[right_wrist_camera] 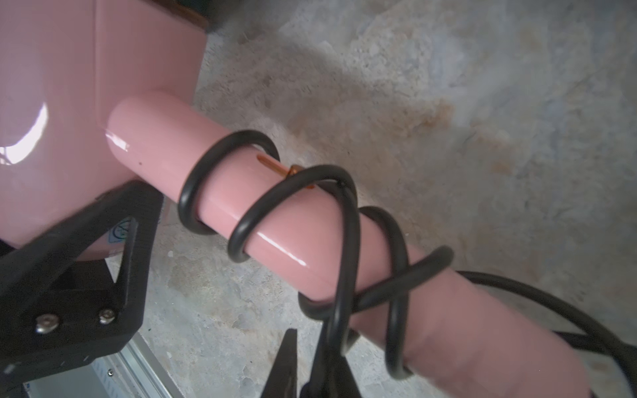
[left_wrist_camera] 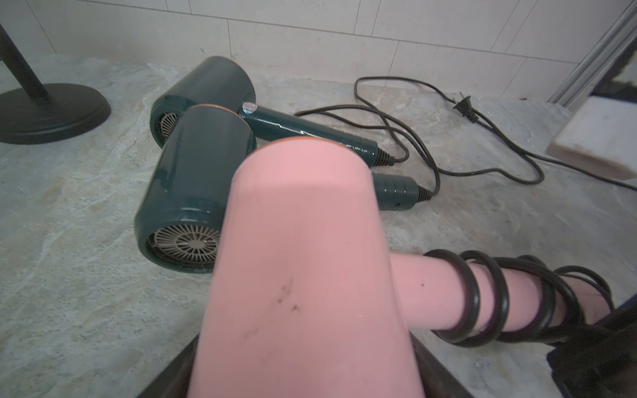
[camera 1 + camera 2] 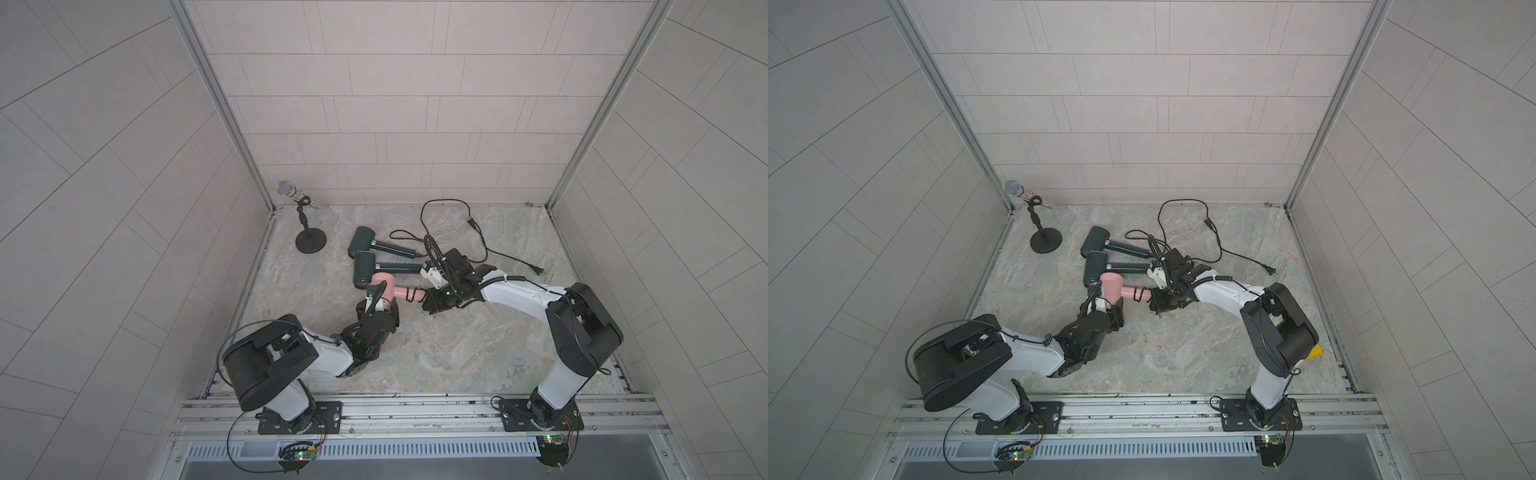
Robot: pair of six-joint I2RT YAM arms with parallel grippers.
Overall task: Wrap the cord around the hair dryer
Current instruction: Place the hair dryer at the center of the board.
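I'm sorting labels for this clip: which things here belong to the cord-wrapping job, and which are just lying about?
In the job:
pink hair dryer, held by the left gripper
its black cord, pinched by the right gripper

Lying about:
dark green hair dryer
second dark green hair dryer
their loose cords
microphone on its stand

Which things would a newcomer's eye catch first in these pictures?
The pink hair dryer in the middle of the stone-patterned table stands out, with a black cord coiled around its handle. Behind it two dark green hair dryers lie side by side, and a microphone on its stand occupies the far left corner.
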